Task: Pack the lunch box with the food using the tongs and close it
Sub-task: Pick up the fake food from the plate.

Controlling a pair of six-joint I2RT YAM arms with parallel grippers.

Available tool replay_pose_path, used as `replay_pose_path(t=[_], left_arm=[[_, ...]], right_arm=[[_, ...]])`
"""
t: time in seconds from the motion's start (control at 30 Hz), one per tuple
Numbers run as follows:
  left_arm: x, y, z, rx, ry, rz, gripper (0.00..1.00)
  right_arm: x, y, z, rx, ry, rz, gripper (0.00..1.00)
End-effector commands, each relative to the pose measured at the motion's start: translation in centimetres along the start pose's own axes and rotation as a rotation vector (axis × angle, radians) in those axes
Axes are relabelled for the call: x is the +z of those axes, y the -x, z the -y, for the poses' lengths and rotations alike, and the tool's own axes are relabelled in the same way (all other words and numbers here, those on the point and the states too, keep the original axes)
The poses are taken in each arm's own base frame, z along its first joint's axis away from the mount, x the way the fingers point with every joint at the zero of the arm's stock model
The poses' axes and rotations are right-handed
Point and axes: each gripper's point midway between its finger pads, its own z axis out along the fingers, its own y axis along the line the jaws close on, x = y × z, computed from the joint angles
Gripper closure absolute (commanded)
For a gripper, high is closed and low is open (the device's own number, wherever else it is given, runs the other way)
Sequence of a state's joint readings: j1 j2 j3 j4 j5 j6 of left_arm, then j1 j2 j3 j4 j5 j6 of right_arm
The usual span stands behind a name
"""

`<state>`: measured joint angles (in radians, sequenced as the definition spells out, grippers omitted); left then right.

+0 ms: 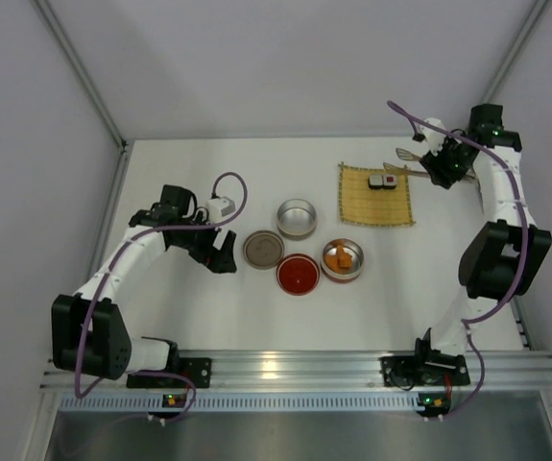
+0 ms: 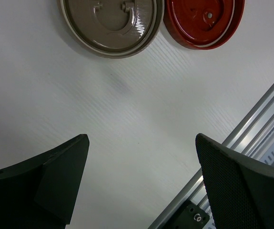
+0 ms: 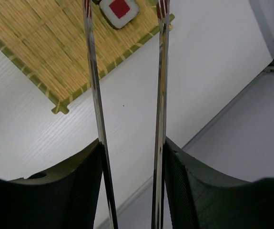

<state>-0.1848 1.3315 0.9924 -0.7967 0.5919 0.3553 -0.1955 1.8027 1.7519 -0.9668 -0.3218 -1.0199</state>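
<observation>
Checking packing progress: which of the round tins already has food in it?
The right-hand tin, holding orange-brown pieces; the other tin is empty.

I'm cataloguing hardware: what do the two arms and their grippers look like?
The left arm and right arm have white tubular links and bulky black joint housings, each trailed by a purple cable. The left gripper and right gripper have broad black wedge-shaped fingers with finely dimpled inner pads.
</observation>
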Motion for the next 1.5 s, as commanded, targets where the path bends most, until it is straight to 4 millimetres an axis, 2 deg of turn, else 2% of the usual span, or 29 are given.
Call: replay_pose_path(t=[0.0, 0.23, 0.27, 0.33, 0.43, 0.87, 1.2, 1.33, 1.47], left_arm=[[-0.5, 1.4, 0.3, 0.04, -0.028, 0.031, 0.02], [0.1, 1.3, 0.1, 0.025, -0.044, 0.006, 0.02], [0.2, 1.3, 0.0, 0.023, -0.046, 0.005, 0.02], [0.3, 1.2, 0.0, 0.018, -0.05, -0.001, 0.02], [0.5, 1.1, -0.1, 0.016, -0.053, -0.003, 0.02], [1.4, 1.0, -0.7, 0.0, -0.063, -0.025, 0.02], [2.0, 0.7, -0.9, -0.014, -0.069, -0.037, 0.02], [2.2, 0.6, -1.1, -0.02, -0.069, -0.04, 0.02], [2.3, 0.7, -1.2, -0.024, -0.068, -0.042, 0.02]], right_arm=[[-1.1, 1.6, 0.7, -0.147, 0.042, 0.086, 0.51], [0.2, 0.2, 1.6, -0.339, 0.092, 0.026, 0.49], [1.0, -0.4, 1.7, -0.339, 0.108, 0.008, 0.48], [0.8, -0.1, 2.6, -0.346, 0.099, 0.008, 0.48], [1.9, -0.5, 3.3, -0.338, 0.122, -0.005, 0.48], [4.9, -1.8, 3.7, -0.323, 0.155, -0.029, 0.47], [6.8, -2.1, 5.3, -0.307, 0.119, -0.025, 0.44], [7.4, -2.0, 5.3, -0.304, 0.126, -0.01, 0.48], [7.5, -2.1, 5.1, -0.316, 0.138, -0.015, 0.62]])
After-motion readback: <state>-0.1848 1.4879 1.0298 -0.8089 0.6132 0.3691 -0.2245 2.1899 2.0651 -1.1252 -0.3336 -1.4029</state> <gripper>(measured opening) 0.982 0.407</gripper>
